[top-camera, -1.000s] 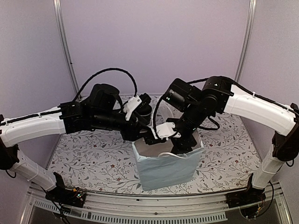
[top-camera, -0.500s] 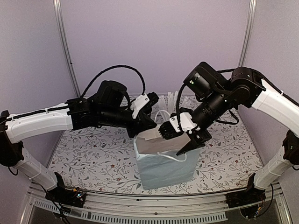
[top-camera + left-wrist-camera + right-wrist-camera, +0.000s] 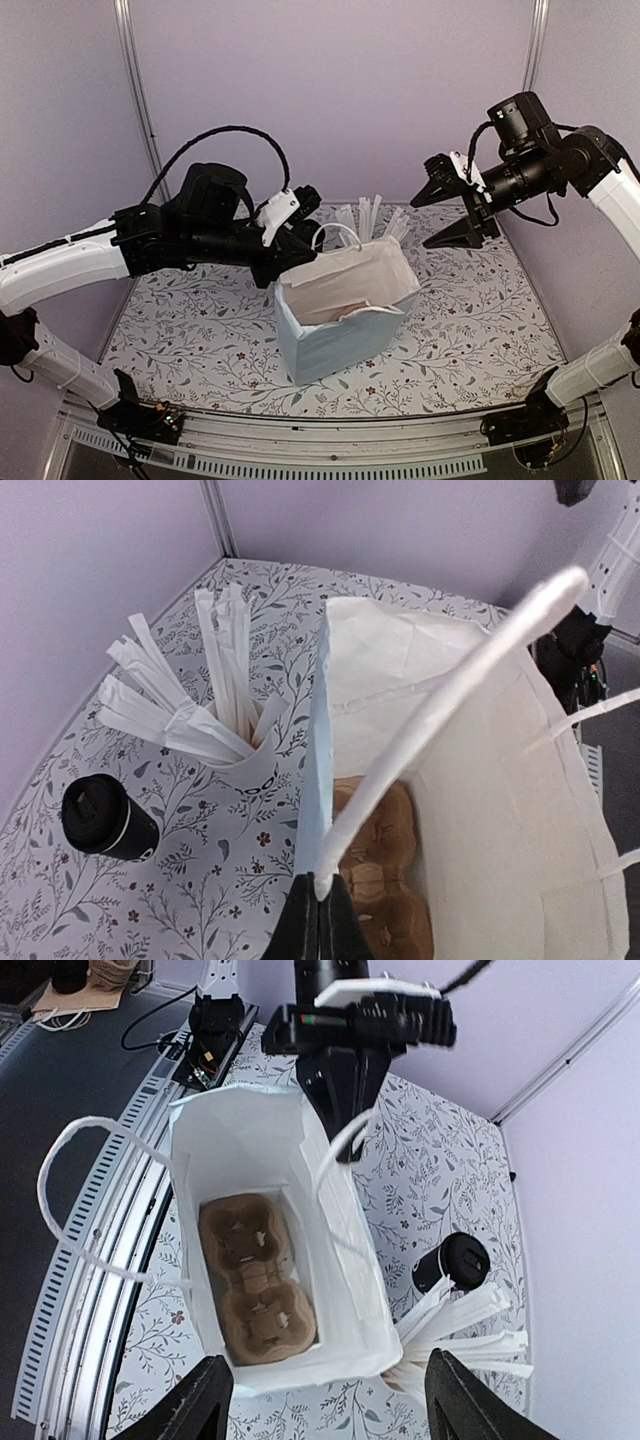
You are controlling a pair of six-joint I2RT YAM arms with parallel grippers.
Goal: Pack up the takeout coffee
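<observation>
From above, the left tool (image 3: 293,262) is pressed together on the looped handle (image 3: 335,232) of a white paper bag (image 3: 340,330) standing on the floral-patterned bench (image 3: 180,340), while the right tool (image 3: 420,222) hangs spread and empty, up and to the right of it. The left wrist view shows the small black paper cup (image 3: 105,820) upright on the bench outside the bag, near a white paper cup of white wrapped sticks (image 3: 240,770). The right wrist view looks down on a brown moulded pulp carrier (image 3: 255,1285) on the bag's floor.

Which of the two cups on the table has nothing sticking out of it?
The small black cup, standing clear of the bag. The other, a white paper cup right beside the bag, bristles with tall white wrapped sticks.
</observation>
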